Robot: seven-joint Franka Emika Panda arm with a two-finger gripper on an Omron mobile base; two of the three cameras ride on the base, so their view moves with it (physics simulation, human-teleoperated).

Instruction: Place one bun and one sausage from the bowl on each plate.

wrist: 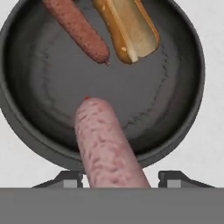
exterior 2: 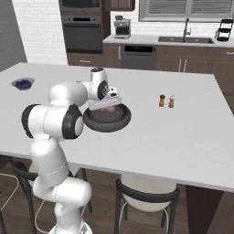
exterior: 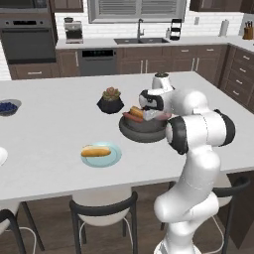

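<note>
The wide dark grey bowl (exterior: 130,130) (exterior 2: 107,122) (wrist: 175,96) stands mid-counter. In it lie a brown sausage (wrist: 76,28) and a split bun (wrist: 129,28). My gripper (exterior: 151,116) (exterior 2: 105,106) (wrist: 120,179) points down into the bowl, its jaws closed against a paler pink sausage (wrist: 107,144) that runs up between the fingertips. To the bowl's front left, the pale blue-green plate (exterior: 113,159) carries one bun (exterior: 95,151). A sliver of the white plate (exterior: 1,156) shows at the counter's left edge.
A black faceted pot with a succulent (exterior: 110,101) stands just behind and left of the bowl. A small bowl of blue berries (exterior: 7,106) (exterior 2: 23,83) sits far left. Salt and pepper shakers (exterior 2: 167,101) stand to the right. Stools (exterior: 101,208) line the counter's near edge.
</note>
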